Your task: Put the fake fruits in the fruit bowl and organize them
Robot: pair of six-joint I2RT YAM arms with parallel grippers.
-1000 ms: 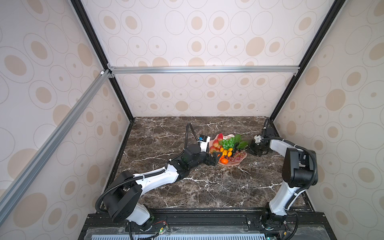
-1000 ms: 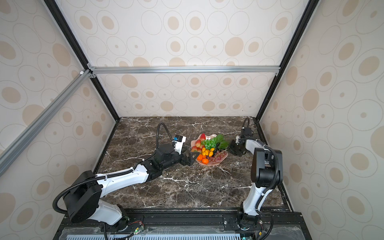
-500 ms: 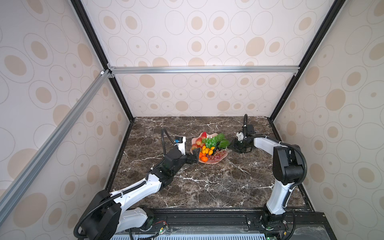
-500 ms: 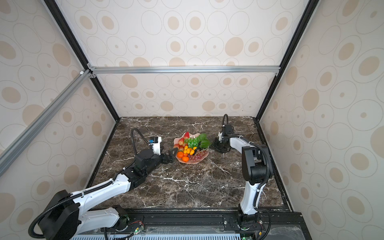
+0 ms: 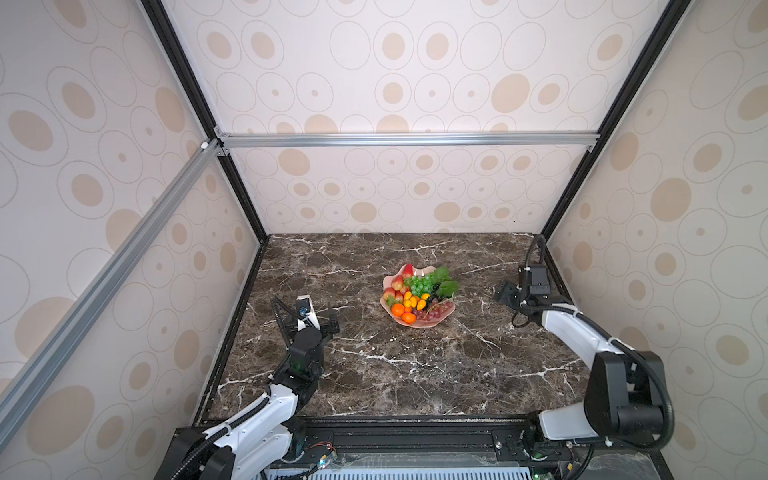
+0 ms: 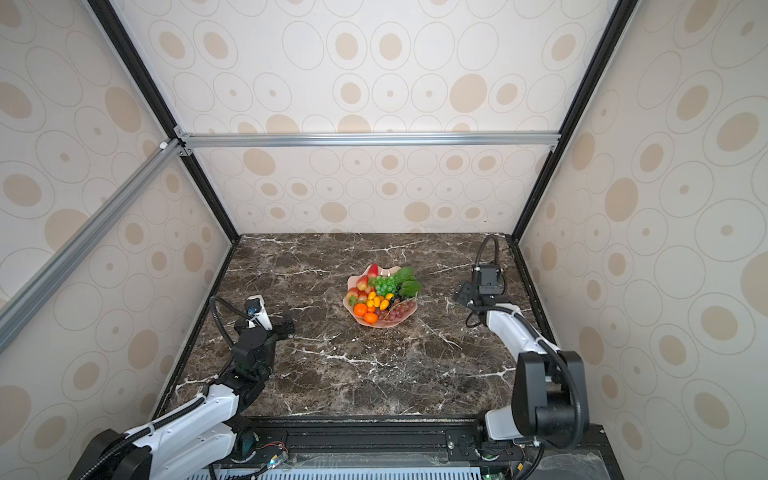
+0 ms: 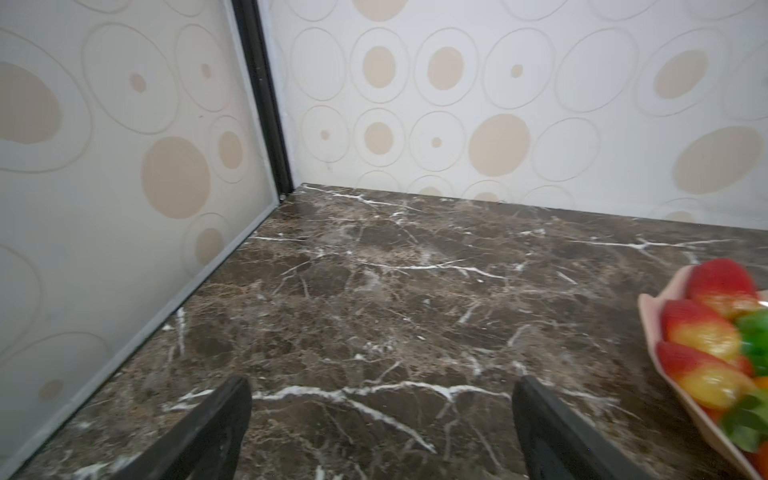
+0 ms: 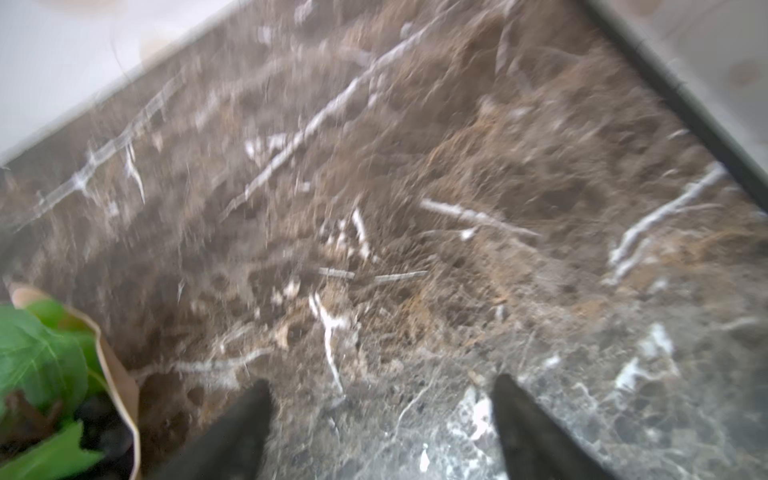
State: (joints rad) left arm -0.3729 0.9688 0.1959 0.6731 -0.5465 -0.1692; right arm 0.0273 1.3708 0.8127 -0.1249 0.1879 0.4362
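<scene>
Right gripper (image 8: 382,380) agape over veined marble (image 8: 415,166)

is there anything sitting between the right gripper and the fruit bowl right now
Nothing visible. In a top view only a bare stretch of marble table lies between the open right gripper and the fruit bowl. The right wrist view agrees: empty stone ahead of the jaws, nothing between them.

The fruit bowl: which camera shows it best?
Both top views show the whole fruit bowl, fruit included. Left wrist view catches only an edge with strawberries; right wrist view, a blurred edge with leaves.
</scene>
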